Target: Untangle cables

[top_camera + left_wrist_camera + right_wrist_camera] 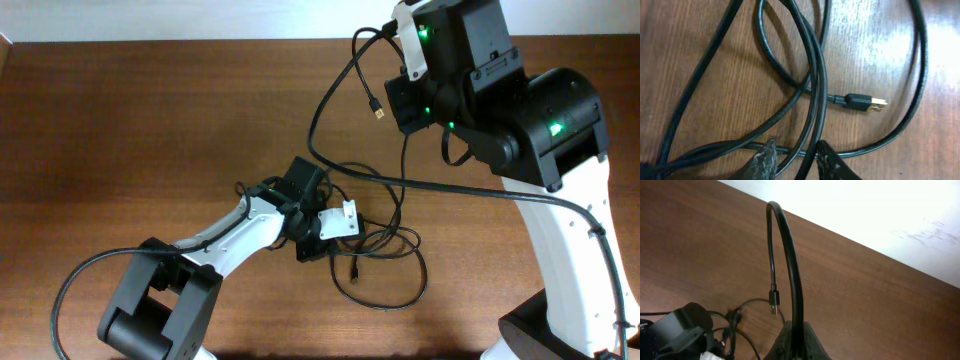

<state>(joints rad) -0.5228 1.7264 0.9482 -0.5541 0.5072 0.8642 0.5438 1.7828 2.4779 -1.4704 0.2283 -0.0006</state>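
CABLES PARTLY LIFTED: The right end effector (796, 341) is clenched on one cable (790, 255) and holds it high above the worktop (700, 240). The cord arches over the fingers and its gold-tipped plug (774, 301) dangles free in the air.

Lower down, the left end effector (795, 159) sits at the edge of the heap. Its fingers (765, 161) are parted and straddle two strands without visibly pinching either.

The rest of the cables (385, 255) lie on the wood near the middle of the worktop, just beside the left end effector. They form loose loops that cross one another several times. A second plug (866, 102) rests flat inside those loops.

The job looks to be in its early-to-middle stretch. One end has been drawn clear of the tangle, but the raised cable's other length appears to drop back toward the heap. No cord lies separate on the wood yet.

What is left, by this reading, is to pull the raised cable fully out while the heap is held down. The remaining crossed loops would then need parting one by one.
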